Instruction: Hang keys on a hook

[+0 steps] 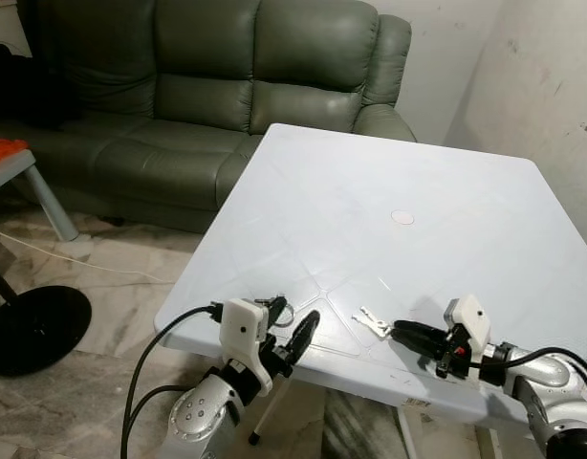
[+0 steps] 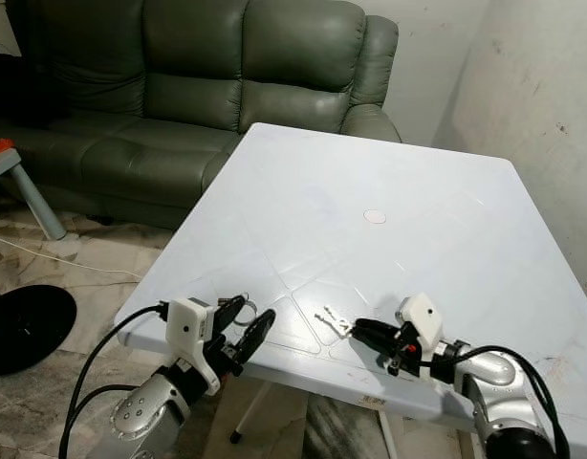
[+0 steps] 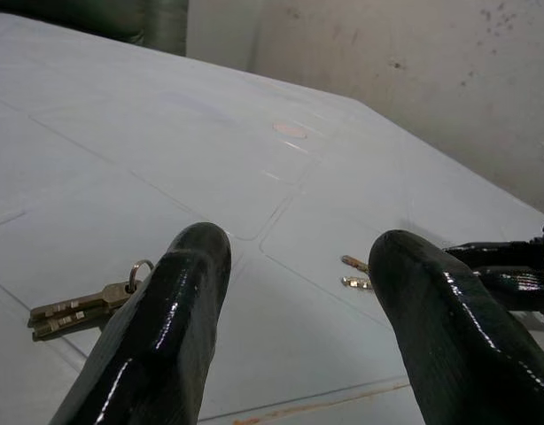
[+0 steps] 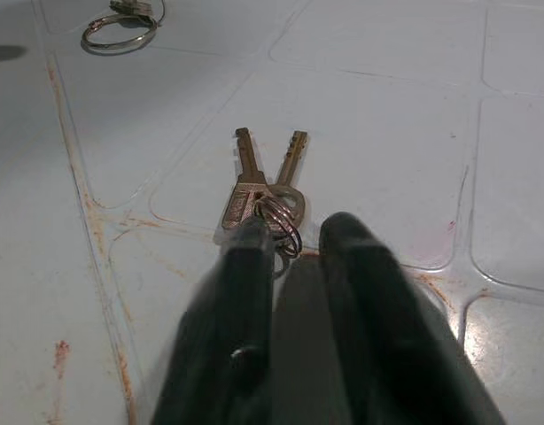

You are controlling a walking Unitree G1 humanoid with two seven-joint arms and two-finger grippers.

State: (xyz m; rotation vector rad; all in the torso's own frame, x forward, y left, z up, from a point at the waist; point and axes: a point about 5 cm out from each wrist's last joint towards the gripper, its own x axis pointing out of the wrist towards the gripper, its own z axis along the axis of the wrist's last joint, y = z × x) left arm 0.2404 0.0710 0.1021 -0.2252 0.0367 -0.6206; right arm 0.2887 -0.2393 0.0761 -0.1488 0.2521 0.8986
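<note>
Keys point(image 4: 265, 183) flat on white table point(image 1: 389, 172) near front edge, blades splayed pointing away from right gripper point(image 4: 290, 232), ring touching its tips. Right fingers narrow, not closed on ring. Left gripper point(image 3: 299, 257) spread wide. Second key bunch point(image 3: 81, 301) beside left finger. Green sofa point(image 1: 217, 86) behind, marble floor point(image 1: 112, 277) below.
</note>
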